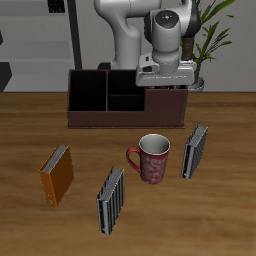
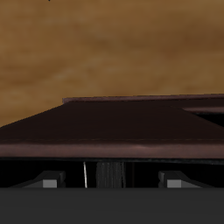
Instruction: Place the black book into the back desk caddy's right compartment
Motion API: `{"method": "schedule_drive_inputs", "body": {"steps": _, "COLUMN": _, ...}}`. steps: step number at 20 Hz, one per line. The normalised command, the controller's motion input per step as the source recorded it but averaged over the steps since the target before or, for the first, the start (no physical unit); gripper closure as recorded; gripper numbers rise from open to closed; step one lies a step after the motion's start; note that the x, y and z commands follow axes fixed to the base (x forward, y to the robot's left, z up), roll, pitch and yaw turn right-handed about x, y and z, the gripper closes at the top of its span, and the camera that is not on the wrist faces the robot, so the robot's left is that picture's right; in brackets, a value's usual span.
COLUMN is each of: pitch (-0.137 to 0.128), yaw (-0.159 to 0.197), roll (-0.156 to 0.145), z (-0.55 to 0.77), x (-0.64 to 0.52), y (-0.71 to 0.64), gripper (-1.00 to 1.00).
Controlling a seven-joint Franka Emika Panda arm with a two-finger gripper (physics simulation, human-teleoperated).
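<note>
**Tabletop holdings, front edge to back wall**

Surface: wooden table [image 1: 30, 230], warm brown grain, matte.

Nearest the front edge: one grey striped book [image 1: 110, 200], standing upright, tilted slightly. Just behind and to one side of it: an orange-brown book [image 1: 57, 175], also upright, well apart from the rest.

Middle row: a red patterned mug [image 1: 153, 158] with its handle turned toward the striped book in front. Beside the mug, near but not touching: a second grey striped book [image 1: 194, 151], upright.

Farther back: the desk caddy [image 1: 90, 118], a long, low, dark reddish-brown box with black-lined bays, set square to the table. In the wrist view its top wall [image 2: 114, 131] filled the frame, table wood beyond.

Over the caddy's end bay: the gripper [image 1: 163, 78], hung from a white arm [image 1: 125, 35], lowered at the bay's mouth. Its fingers [image 2: 51, 181] stood wide apart, with a dark slab and a thin pale edge between them; this read as the black book [image 2: 107, 173], loose rather than pinched.

Room behind: grey shelving, a potted plant [image 1: 212, 35] at the table's back.
</note>
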Motion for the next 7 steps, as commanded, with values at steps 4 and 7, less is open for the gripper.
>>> {"method": "schedule_drive_inputs", "body": {"steps": 4, "pitch": -0.006, "yaw": 0.007, "roll": 0.017, "z": 0.04, "x": 0.02, "y": 0.07, "gripper": -1.00}}
{"method": "schedule_drive_inputs", "body": {"steps": 7, "pitch": -0.014, "yaw": 0.006, "roll": 0.022, "z": 0.08, "x": -0.01, "y": 0.08, "gripper": -1.00}}
